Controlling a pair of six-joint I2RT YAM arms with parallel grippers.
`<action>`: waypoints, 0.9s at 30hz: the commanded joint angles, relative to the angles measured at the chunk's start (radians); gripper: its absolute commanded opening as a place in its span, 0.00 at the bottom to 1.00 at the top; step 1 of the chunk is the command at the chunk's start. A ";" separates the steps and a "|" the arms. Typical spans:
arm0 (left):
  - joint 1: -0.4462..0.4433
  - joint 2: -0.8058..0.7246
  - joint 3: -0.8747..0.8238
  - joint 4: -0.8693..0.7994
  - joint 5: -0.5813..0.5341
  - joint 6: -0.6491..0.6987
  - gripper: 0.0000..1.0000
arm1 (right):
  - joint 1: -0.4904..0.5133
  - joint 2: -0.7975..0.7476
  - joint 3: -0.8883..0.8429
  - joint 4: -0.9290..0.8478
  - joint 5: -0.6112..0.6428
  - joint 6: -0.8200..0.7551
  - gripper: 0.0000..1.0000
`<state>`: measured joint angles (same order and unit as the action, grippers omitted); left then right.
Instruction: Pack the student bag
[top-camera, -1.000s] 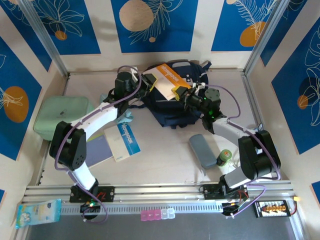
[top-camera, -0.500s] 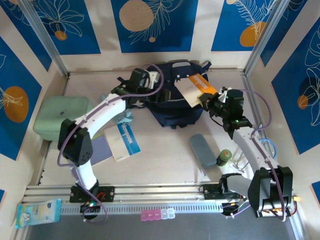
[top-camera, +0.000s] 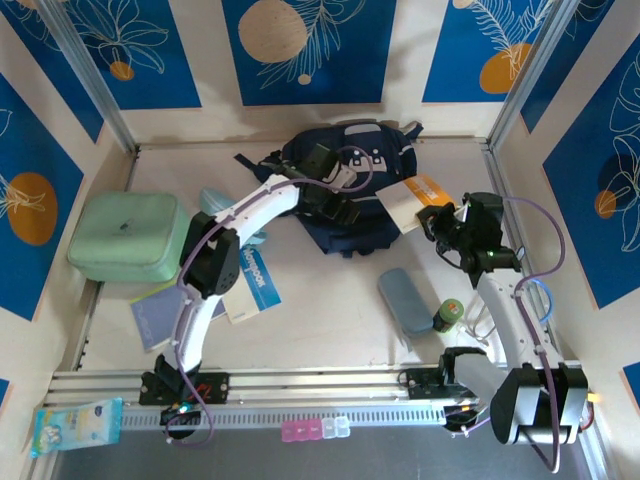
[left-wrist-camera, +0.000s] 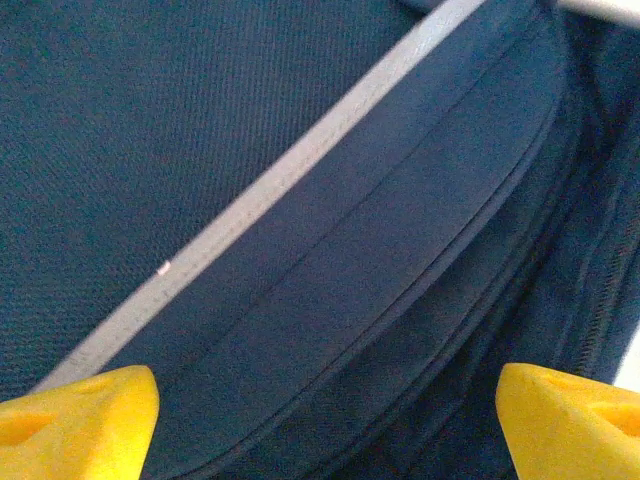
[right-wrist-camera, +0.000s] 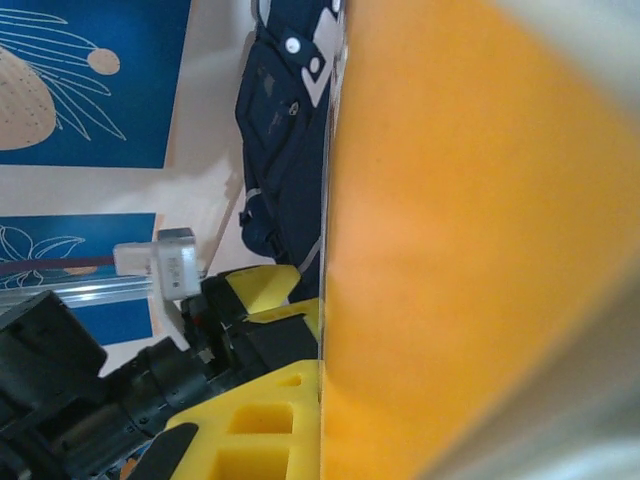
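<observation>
Tabletop (top-camera: 330, 290) of pale wood, walled by blue leaf-print panels (top-camera: 350, 70), is seen from above with the student bag (top-camera: 360, 160) at its far middle; the left gripper (left-wrist-camera: 320, 410) is shown spread over navy fabric, the right gripper (top-camera: 432, 213) clamped on an orange book (right-wrist-camera: 450, 250).

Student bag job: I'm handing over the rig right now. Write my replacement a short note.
Left end effector: open, empty, close over the student bag, above its navy front by a grey trim line.
Right end effector: shut on an orange-and-white notebook, held at the bag's right side, outside it.
On the table: blue-and-white notebook, grey-blue pouch, green-lidded container, mint-green case.
Done: one notebook in hand; bag contents can't be seen.
Left: get that notebook in, then probably the loose items.
</observation>
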<state>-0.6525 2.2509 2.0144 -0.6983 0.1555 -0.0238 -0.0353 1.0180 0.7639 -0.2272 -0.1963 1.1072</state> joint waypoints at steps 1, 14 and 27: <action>-0.016 0.029 0.015 -0.050 0.014 0.003 0.86 | -0.019 -0.018 -0.017 -0.049 0.007 -0.024 0.00; -0.141 -0.086 -0.213 0.017 0.079 -0.058 0.79 | -0.096 -0.034 -0.029 -0.079 -0.015 -0.033 0.00; -0.141 -0.038 -0.036 -0.069 0.001 0.202 0.89 | -0.125 -0.044 -0.040 -0.096 -0.021 -0.038 0.00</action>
<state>-0.7952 2.1532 1.9011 -0.6937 0.1844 0.0601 -0.1497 1.0000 0.7410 -0.3042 -0.1909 1.0882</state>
